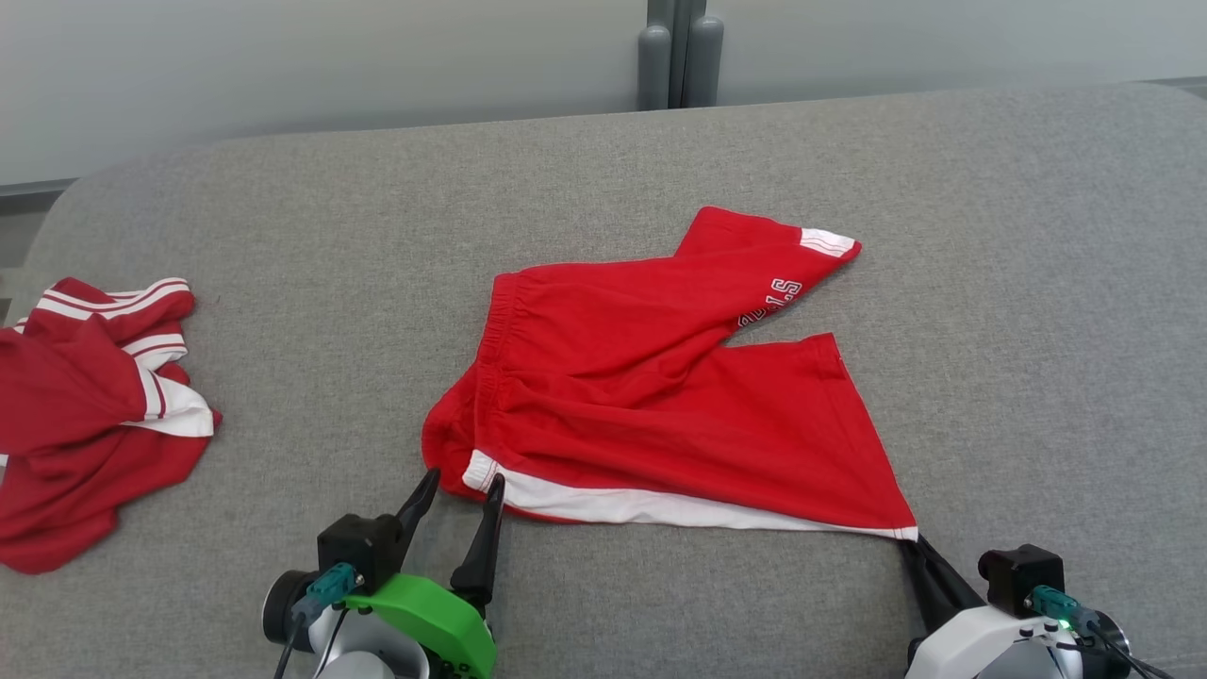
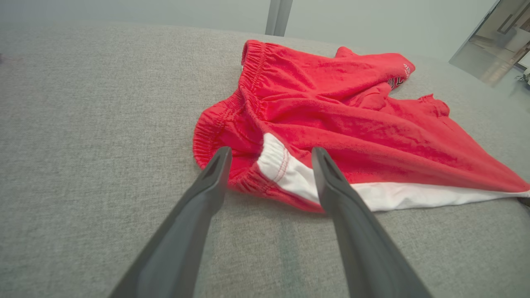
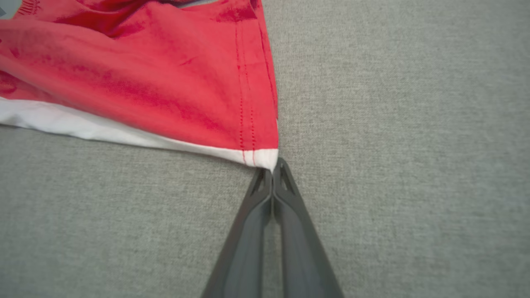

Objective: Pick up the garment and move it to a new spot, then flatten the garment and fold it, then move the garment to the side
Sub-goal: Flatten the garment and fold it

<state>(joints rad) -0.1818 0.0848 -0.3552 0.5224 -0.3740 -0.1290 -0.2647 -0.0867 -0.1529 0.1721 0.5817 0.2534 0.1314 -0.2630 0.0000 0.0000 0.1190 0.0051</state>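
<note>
Red shorts [image 1: 651,396] with a white side stripe lie spread on the grey surface, waistband to the left, legs to the right. My left gripper [image 1: 462,483] stands open at the waistband's near corner, its fingers straddling the white stripe end [image 2: 277,163]. My right gripper [image 1: 913,542] is shut on the shorts' near right hem corner [image 3: 265,157], pinching the white tip. The cloth between the two grippers runs fairly taut along the white stripe [image 1: 660,507].
A second red and white garment [image 1: 90,405] lies crumpled at the left edge of the grey cushion [image 1: 283,236]. Grey posts [image 1: 679,57] stand behind the far edge. Bare cushion lies right of the shorts.
</note>
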